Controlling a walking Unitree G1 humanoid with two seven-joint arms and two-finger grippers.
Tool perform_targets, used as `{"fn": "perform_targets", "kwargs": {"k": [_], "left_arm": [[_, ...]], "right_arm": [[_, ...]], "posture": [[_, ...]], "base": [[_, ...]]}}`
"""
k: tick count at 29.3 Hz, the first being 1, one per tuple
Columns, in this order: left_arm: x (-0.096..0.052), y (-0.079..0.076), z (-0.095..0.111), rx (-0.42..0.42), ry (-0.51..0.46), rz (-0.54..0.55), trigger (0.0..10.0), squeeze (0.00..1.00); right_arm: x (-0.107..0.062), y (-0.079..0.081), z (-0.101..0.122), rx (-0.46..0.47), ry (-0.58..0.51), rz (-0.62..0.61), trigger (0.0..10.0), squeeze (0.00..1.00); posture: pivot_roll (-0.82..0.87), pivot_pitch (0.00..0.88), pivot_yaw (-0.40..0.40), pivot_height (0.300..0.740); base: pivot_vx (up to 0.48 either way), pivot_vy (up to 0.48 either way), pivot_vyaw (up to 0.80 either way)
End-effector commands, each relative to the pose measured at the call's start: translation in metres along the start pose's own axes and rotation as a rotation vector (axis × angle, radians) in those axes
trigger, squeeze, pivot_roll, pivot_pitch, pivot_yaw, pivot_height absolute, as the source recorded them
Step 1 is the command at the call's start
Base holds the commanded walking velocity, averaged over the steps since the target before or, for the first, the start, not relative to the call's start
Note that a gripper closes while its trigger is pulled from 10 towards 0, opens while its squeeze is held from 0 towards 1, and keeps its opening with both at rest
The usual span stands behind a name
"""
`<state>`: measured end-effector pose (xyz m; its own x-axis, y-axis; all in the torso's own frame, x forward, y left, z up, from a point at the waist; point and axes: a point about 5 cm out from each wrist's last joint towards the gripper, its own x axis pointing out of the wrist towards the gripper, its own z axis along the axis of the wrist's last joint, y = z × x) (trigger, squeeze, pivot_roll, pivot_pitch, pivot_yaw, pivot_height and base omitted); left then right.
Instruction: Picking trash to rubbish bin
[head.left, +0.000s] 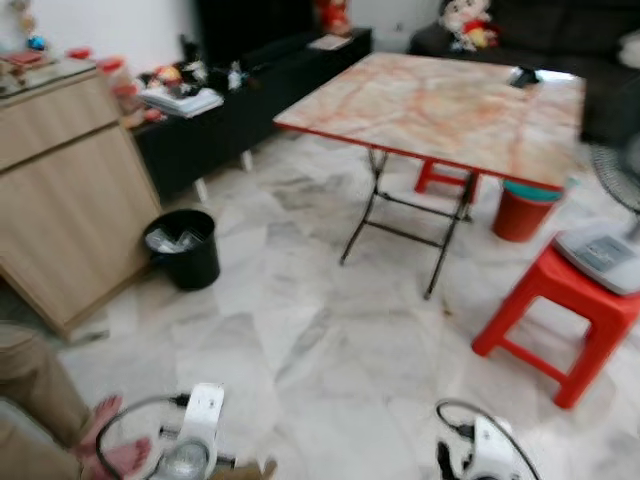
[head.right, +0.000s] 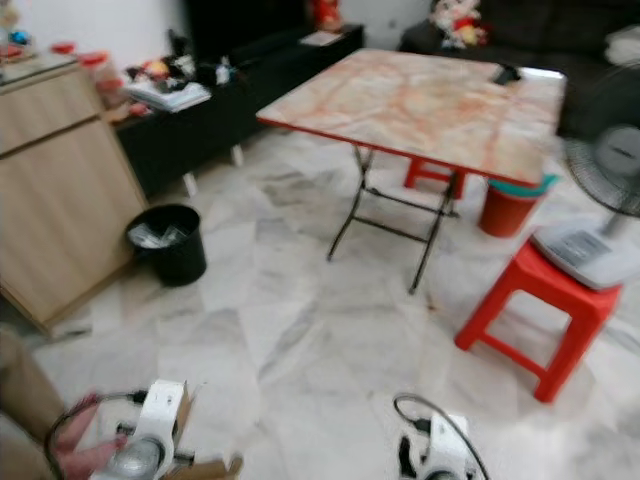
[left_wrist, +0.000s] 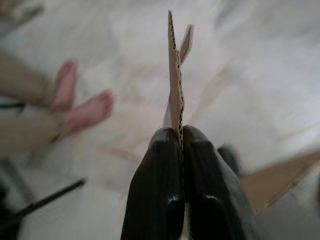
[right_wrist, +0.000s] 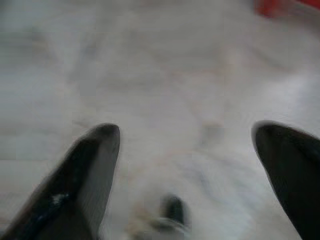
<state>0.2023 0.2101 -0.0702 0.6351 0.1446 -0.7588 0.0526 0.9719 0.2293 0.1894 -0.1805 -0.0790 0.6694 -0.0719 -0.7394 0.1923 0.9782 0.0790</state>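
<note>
One thin brown corrugated cardboard piece (left_wrist: 175, 75) is clamped between the closed left gripper (left_wrist: 181, 137) fingers; the right gripper (right_wrist: 185, 132) is held wide apart, empty. One round black plastic rubbish bin (head.left: 184, 247) is seen beside one light wooden cabinet (head.left: 70, 200).

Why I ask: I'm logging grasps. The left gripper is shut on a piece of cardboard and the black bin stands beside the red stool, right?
Not quite. The left gripper is shut on the cardboard, but the left eye view shows the black bin beside the wooden cabinet.

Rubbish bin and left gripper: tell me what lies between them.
Bare marble floor, per the left eye view. The left gripper, jaws shut on a cardboard piece, is apart from the black rubbish bin.
</note>
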Motion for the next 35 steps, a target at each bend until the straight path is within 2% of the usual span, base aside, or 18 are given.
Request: {"fn": "perform_targets", "kwargs": {"k": [1, 8, 13, 18, 24, 35], "left_arm": [[0.002, -0.007, 0.013, 0.025, -0.036, -0.02, 10.0, 0.0], [0.002, -0.007, 0.012, 0.031, -0.035, -0.019, 10.0, 0.0], [0.002, -0.005, 0.014, 0.04, -0.04, -0.022, 10.0, 0.0], [0.003, -0.003, 0.017, 0.049, -0.045, -0.021, 10.0, 0.0], [0.003, -0.002, 0.017, 0.065, -0.041, -0.023, 10.0, 0.0], [0.002, 0.001, 0.013, 0.065, -0.032, -0.014, 10.0, 0.0]], "right_arm": [[-0.003, -0.015, -0.005, -0.009, 0.021, -0.039, 10.0, 0.0], [-0.003, -0.014, -0.006, -0.019, 0.024, -0.038, 10.0, 0.0], [-0.002, -0.009, -0.004, 0.017, 0.015, -0.027, 10.0, 0.0], [-0.001, -0.005, -0.003, -0.006, 0.008, -0.017, 10.0, 0.0], [-0.001, -0.006, -0.003, 0.016, 0.004, -0.037, 10.0, 0.0], [-0.002, -0.001, -0.007, 0.009, 0.022, -0.015, 10.0, 0.0]], "posture": [[-0.14, 0.0, 0.013, 0.74], [-0.14, 0.0, 0.015, 0.74], [-0.12, 0.0, 0.04, 0.74], [-0.11, 0.002, 0.045, 0.74], [-0.11, 0.001, 0.058, 0.74], [-0.09, 0.002, 0.061, 0.74]], "base": [[0.296, 0.0, 0.0], [0.301, 0.0, 0.0], [0.3, 0.0, 0.0], [0.298, 0.0, 0.0], [0.299, 0.0, 0.68], [0.302, 0.0, 0.0]]}}
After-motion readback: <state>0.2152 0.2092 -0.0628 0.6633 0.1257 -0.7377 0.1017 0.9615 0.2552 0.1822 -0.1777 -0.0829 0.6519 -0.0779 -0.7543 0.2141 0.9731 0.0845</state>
